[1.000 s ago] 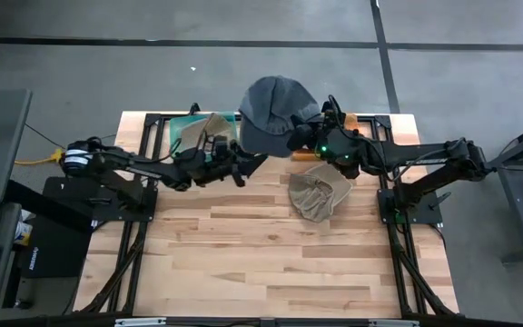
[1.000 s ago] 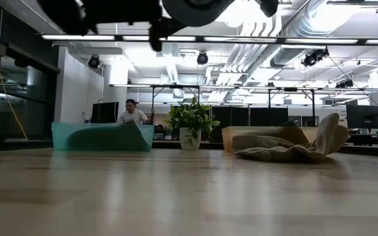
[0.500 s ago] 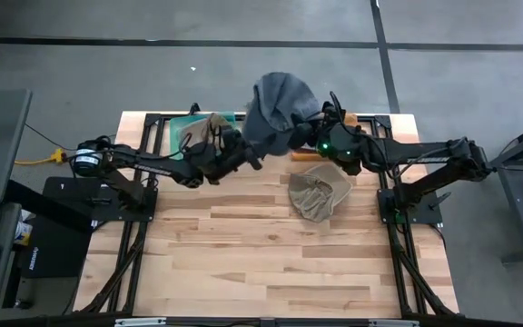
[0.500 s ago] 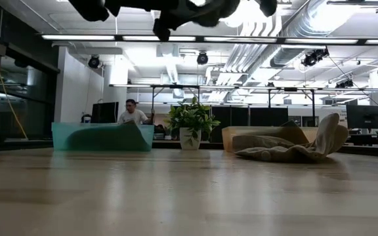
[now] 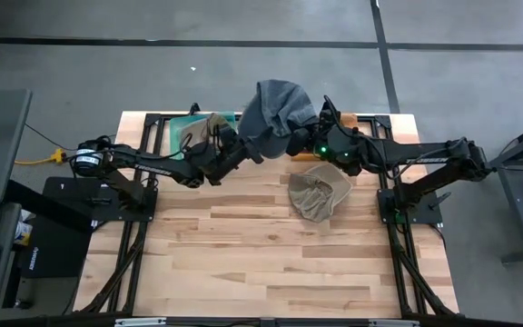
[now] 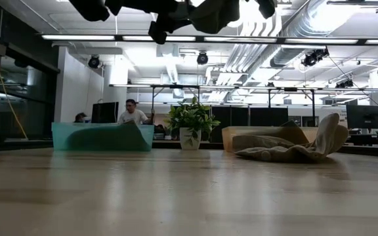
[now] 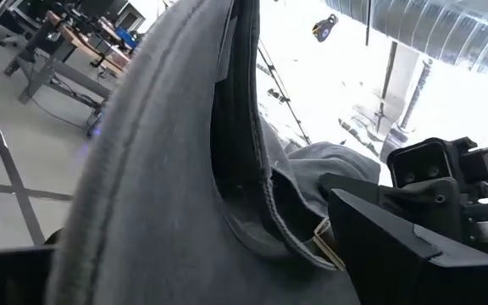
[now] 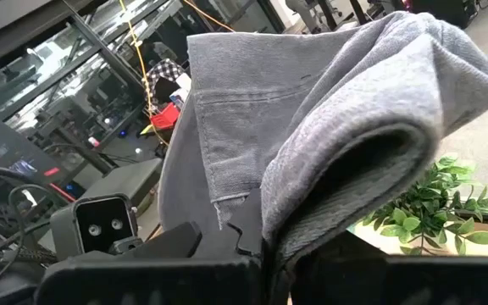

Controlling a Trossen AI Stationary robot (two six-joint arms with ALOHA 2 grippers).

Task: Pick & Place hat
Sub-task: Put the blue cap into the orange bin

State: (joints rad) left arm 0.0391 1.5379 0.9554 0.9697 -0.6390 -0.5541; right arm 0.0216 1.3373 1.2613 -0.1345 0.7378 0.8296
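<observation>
Grey hat [image 5: 278, 109] hangs above the table's far edge, pinched by the right gripper. Only the right gripper [image 5: 305, 136] clamps it.

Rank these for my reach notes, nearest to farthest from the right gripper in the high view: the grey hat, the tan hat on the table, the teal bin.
1. grey hat: at the right gripper itself, held up between both arms.
2. tan hat: lying on the table just in front of that gripper, on the right side.
3. teal bin: back-left corner, beyond the left gripper.
</observation>
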